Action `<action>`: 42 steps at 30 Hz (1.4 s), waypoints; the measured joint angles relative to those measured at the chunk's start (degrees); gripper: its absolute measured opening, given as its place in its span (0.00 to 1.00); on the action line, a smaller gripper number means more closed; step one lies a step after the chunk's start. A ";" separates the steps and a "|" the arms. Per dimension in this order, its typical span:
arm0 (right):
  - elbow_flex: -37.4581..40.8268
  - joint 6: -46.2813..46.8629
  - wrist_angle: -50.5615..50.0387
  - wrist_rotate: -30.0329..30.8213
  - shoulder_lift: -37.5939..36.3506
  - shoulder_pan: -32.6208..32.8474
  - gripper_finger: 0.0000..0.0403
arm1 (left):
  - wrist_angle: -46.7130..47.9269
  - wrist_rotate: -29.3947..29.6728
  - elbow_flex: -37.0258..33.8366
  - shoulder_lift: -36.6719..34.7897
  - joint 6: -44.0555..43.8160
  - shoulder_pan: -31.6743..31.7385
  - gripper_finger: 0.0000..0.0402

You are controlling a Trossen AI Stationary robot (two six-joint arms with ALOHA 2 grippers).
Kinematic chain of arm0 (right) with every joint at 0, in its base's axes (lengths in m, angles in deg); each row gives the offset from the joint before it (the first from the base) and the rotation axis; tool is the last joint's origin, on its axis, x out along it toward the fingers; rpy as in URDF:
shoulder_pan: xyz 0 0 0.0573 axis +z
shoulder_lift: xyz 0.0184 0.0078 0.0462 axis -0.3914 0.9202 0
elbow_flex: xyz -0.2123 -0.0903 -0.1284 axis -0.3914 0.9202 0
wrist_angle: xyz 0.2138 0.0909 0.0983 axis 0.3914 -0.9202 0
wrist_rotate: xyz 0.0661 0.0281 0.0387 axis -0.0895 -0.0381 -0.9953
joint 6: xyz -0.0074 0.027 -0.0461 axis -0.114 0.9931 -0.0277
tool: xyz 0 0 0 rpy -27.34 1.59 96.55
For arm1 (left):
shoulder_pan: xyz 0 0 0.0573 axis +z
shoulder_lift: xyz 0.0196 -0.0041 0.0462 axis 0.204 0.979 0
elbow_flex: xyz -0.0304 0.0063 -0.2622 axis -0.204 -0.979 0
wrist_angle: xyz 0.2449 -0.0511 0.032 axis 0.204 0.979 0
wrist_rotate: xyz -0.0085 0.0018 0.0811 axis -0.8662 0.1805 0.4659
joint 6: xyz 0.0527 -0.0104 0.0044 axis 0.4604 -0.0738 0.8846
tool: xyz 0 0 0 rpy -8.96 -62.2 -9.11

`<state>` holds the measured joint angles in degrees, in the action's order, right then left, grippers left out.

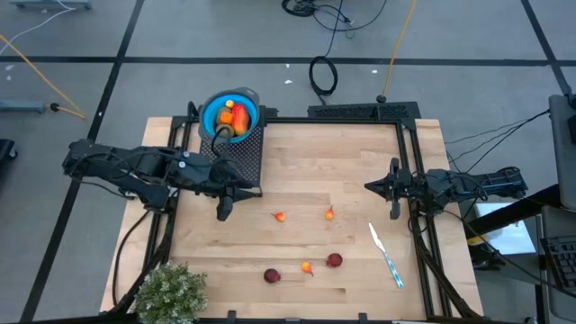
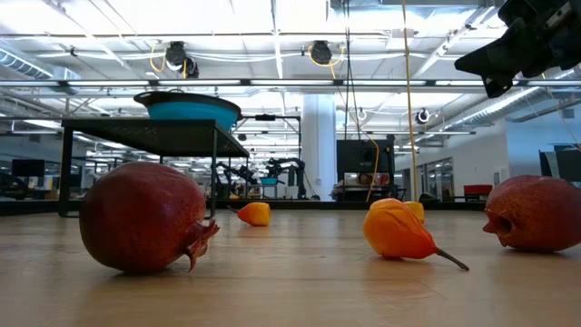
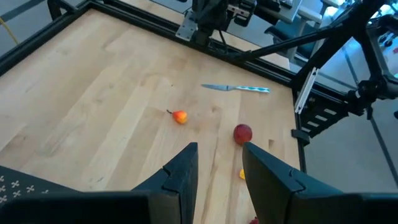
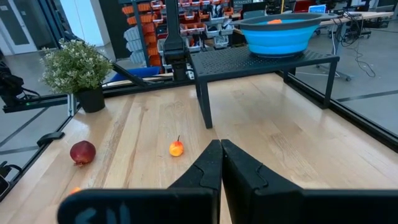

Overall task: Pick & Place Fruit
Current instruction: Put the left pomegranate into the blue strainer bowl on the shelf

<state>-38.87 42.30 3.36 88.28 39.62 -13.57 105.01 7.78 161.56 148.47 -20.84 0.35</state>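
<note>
My left gripper [image 1: 223,213] hangs empty over the table [image 1: 297,153], just off the black rack [image 1: 241,155], its jaws parted with only air between them. The blue bowl [image 1: 227,115] on that rack already holds an orange piece and a red one. The nearest loose fruit is a small orange piece [image 1: 280,216], with another [image 1: 329,213] beyond it. I should center my jaws over its body, not the stem, drop straight down, and close gently so it doesn't roll. Two dark red balls [image 1: 272,275] [image 1: 334,260] and another orange bit [image 1: 307,267] wait nearer the front edge. My right gripper [image 1: 393,209] rests closed at its side.
</note>
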 joint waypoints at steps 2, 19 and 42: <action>0.00 0.00 0.00 0.00 0.02 0.02 0.00 | -0.07 0.00 0.00 0.00 -0.06 0.00 0.30; 0.00 0.00 0.00 0.00 0.04 0.02 0.00 | -2.45 -0.33 0.02 16.33 -2.81 -9.07 0.30; 0.00 -0.02 0.00 0.00 0.04 0.00 0.00 | -6.60 -4.35 0.02 28.94 -8.76 -19.35 0.30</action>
<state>-38.87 42.27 3.36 88.28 39.66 -13.57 98.40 3.43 161.58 177.41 -29.60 -18.99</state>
